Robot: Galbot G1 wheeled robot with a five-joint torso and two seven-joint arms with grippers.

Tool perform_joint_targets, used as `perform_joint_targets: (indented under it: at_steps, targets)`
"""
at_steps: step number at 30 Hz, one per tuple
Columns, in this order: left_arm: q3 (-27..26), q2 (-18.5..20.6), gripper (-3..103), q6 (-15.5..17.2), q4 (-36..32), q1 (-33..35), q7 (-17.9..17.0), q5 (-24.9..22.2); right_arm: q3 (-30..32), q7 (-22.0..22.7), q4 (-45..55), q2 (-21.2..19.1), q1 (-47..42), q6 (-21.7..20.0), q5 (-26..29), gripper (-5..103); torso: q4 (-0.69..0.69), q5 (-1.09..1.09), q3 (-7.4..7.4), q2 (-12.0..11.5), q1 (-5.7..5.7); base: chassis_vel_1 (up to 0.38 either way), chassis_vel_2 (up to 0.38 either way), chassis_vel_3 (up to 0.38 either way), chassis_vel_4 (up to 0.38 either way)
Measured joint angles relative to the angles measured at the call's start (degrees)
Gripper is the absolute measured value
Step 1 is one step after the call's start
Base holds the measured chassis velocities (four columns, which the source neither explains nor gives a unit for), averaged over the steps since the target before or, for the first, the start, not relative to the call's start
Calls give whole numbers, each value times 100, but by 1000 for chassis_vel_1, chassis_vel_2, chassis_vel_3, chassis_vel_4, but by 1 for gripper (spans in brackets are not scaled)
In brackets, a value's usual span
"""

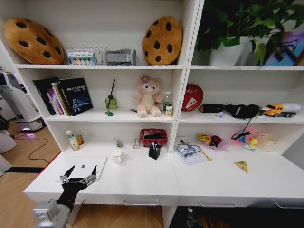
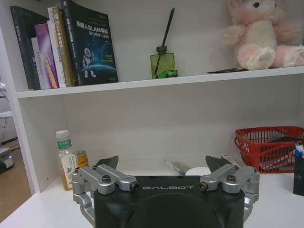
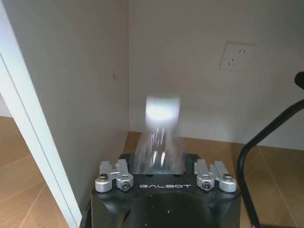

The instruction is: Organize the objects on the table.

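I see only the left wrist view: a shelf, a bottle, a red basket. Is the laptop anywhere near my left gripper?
Observer: Yes. In the head view the left gripper, open, hangs over the silver laptop at the left end of the table.
Operator: Where is the right gripper?
Observer: The right gripper is low beside a white panel, facing the wooden floor.
Operator: What lies far right of the red basket?
Observer: A small yellow triangle on the table's right section.
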Motion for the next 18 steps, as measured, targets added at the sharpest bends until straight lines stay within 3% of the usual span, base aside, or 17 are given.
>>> perform_joint_targets:
  at_steps: [4,7,9,11,15,17,18]
  targets:
    - [0,0,100,0,0,0,0,0,-6,4,231,-12,-275,-94,67,76,-2,1,0,0,0,0,0,0,0]
    - [0,0,100,0,0,0,0,0,-6,5,351,-27,-399,-142,135,82,0,1,0,0,0,0,0,0,0]
    - [0,0,100,0,0,0,0,0,-54,-30,1168,-93,-977,-644,456,92,0,2,0,0,0,0,0,0,0]
    - [0,0,100,0,-1,0,0,0,-87,-16,2187,-177,-1650,-885,786,96,-1,2,-1,0,-1,0,0,0,0]
    - [0,0,100,0,-1,0,-1,0,-13,57,3224,-259,-2468,-792,1065,99,0,2,-1,1,0,0,0,0,0]
    - [0,0,100,0,-1,0,-1,0,228,278,4920,-353,-3760,-543,1338,100,-3,-1,-1,2,-1,0,0,0,0]
    - [0,0,100,0,-1,0,-1,0,228,278,4920,-353,-3760,-543,1338,100,-3,-1,-1,2,-1,0,0,0,0]
